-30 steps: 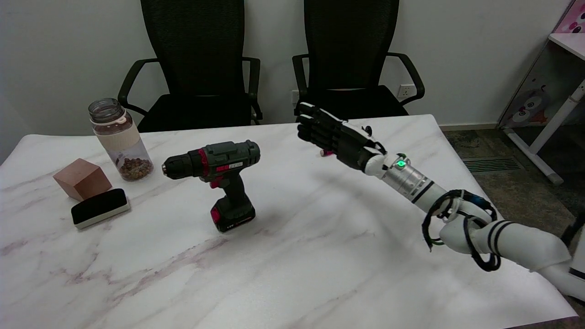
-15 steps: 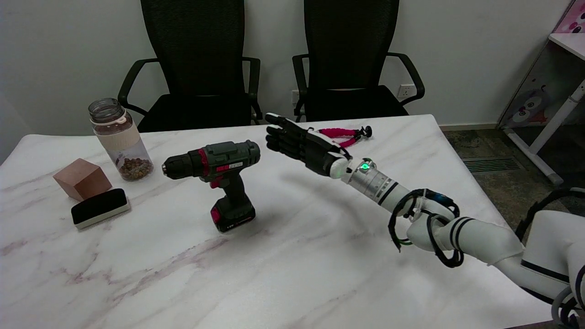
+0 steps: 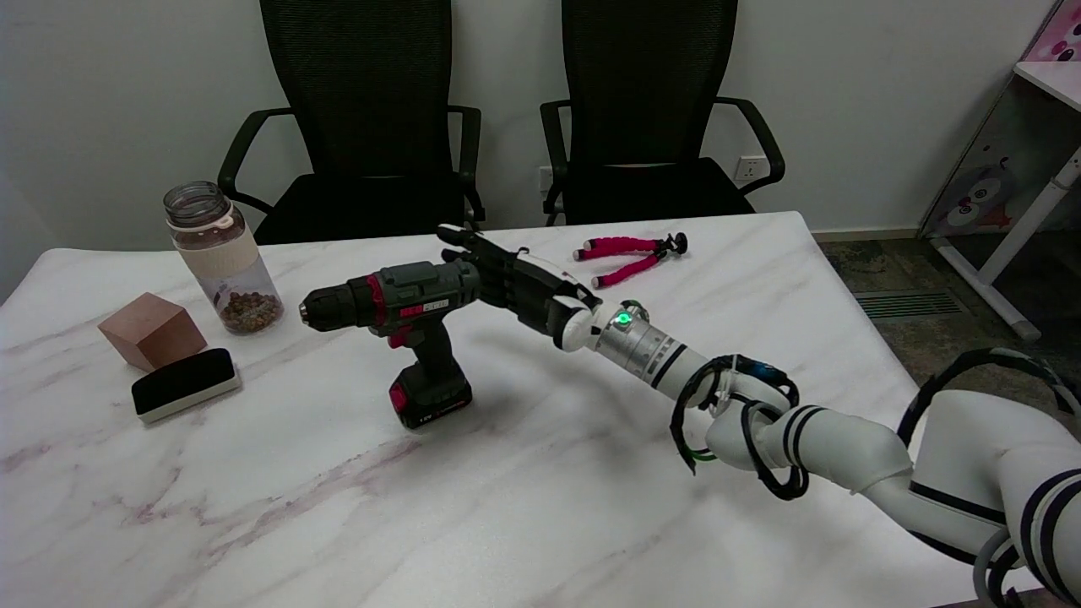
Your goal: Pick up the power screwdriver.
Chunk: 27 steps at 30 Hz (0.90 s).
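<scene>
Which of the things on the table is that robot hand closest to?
The power screwdriver, standing upright on its battery base. The right hand is at the rear of its body; the jar, wooden block, black eraser and pink tripod all lie well apart.

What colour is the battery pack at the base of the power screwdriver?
Black with red trim, on the grey-and-black power screwdriver's battery pack; head view.

White right arm (image 3: pixel 844 443), black cables, green light, black right hand (image 3: pixel 519 287).
</scene>
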Available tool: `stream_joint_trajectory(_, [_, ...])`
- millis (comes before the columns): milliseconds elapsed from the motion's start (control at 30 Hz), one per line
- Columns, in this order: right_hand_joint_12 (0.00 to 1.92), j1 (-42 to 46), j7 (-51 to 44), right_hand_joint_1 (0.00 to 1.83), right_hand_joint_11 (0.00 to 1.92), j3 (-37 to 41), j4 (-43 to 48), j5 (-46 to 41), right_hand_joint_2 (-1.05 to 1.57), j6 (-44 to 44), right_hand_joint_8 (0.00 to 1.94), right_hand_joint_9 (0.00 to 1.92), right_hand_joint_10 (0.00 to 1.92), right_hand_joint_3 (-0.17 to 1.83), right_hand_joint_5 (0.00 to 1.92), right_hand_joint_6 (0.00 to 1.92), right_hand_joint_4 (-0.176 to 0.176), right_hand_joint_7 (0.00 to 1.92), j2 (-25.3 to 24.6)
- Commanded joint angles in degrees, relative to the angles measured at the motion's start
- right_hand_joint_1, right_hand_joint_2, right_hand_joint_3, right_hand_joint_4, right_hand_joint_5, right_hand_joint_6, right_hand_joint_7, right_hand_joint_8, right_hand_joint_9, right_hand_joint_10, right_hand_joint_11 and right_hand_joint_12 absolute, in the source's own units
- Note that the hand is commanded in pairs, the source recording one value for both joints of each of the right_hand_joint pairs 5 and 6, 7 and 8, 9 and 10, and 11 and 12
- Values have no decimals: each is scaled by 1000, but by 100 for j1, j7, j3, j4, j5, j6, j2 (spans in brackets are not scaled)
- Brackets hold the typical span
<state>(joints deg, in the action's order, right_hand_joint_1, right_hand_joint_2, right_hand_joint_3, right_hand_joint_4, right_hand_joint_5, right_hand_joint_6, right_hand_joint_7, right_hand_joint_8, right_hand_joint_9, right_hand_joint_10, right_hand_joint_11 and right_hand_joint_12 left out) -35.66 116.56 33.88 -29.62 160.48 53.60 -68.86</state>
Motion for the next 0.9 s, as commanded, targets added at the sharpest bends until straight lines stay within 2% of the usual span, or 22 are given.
stream_joint_trajectory(33, [142, -107, -442, 1006, 142, -171, 122, 80, -945, -288, 119, 145, 145, 865, 119, 119, 176, 119, -594])
stream_joint_trajectory(900, [187, 33, -476, 1005, 187, -180, 113, 80, -960, -543, 79, 159, 159, 851, 79, 79, 176, 79, -822])
